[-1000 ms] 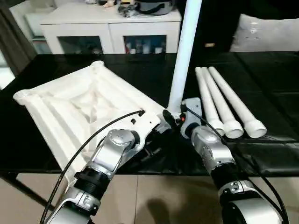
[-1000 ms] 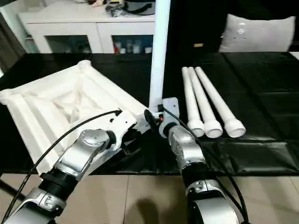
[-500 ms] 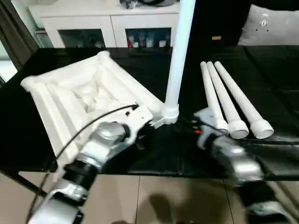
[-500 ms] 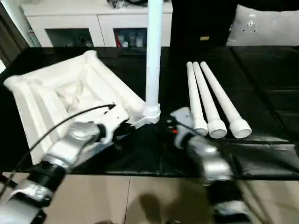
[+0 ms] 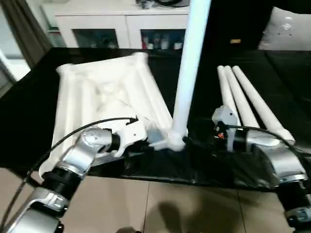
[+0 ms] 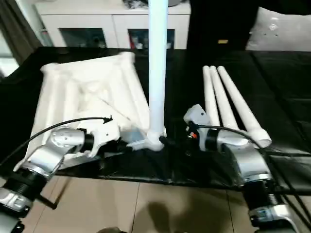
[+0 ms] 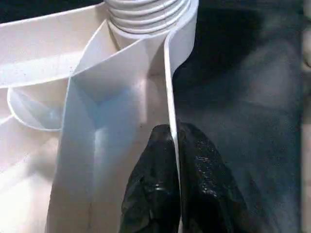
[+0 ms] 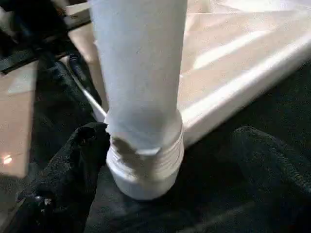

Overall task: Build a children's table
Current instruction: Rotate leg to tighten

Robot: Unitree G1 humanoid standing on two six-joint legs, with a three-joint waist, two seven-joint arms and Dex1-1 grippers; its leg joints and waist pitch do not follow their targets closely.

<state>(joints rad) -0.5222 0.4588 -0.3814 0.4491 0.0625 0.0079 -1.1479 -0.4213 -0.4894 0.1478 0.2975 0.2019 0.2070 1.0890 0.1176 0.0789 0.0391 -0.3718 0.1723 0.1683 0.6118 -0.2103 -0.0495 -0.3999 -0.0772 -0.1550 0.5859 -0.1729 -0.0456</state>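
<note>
Black desk [image 5: 29, 102] carrying everything. Table top [image 5: 104, 97], ribbed underside up, lying at the desk's near left. One leg [image 5: 190, 68] standing upright in its near corner socket; three legs [image 5: 245, 104] lying together at the right. Left gripper [image 7: 174, 160] pinching the top's rim. Right gripper [image 8: 170, 160] gaping wide around the leg's base

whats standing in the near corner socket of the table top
One white leg stands upright in the near corner socket of the upside-down table top. Its threaded collar shows above the socket; how deep it is seated is hidden inside.
</note>
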